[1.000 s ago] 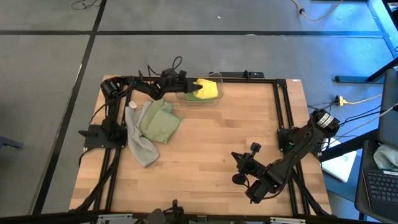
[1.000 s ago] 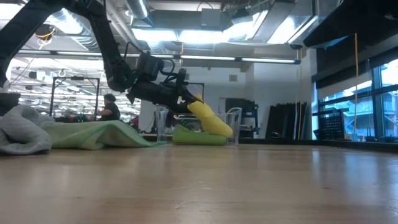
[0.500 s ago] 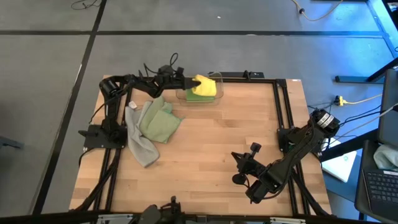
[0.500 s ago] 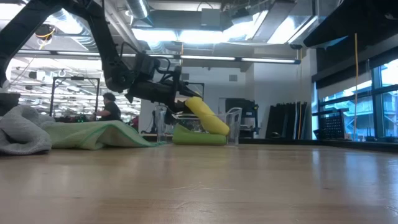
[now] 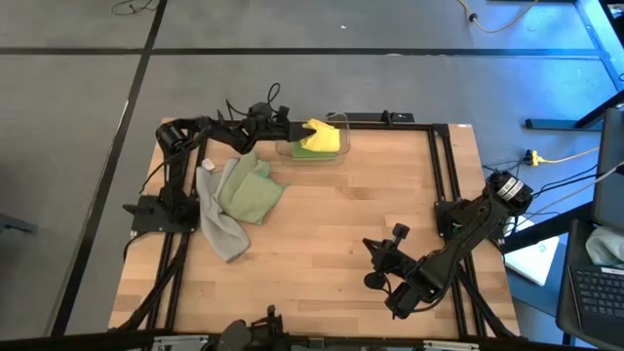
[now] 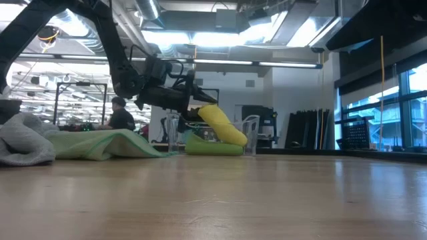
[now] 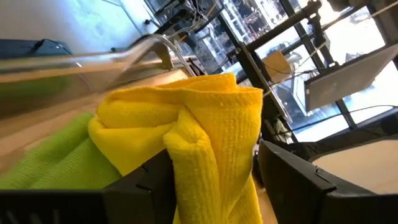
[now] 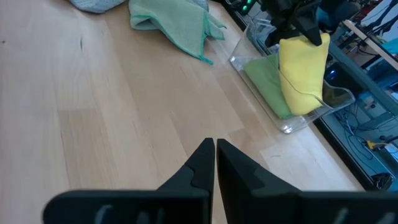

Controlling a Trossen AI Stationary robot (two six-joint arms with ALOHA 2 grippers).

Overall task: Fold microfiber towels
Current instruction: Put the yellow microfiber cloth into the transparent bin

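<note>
**No readable text anywhere**

I check all four views and find no word, label, brand, number or sign that I can read. Nothing printed shows on any surface I can see on the table or on the rig. In the room beyond the table I see only glare and dim shapes, nothing legible.

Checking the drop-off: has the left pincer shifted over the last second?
Hardly. In the high view the left pincer is still at the clear bin, by the yellow towel.
</note>
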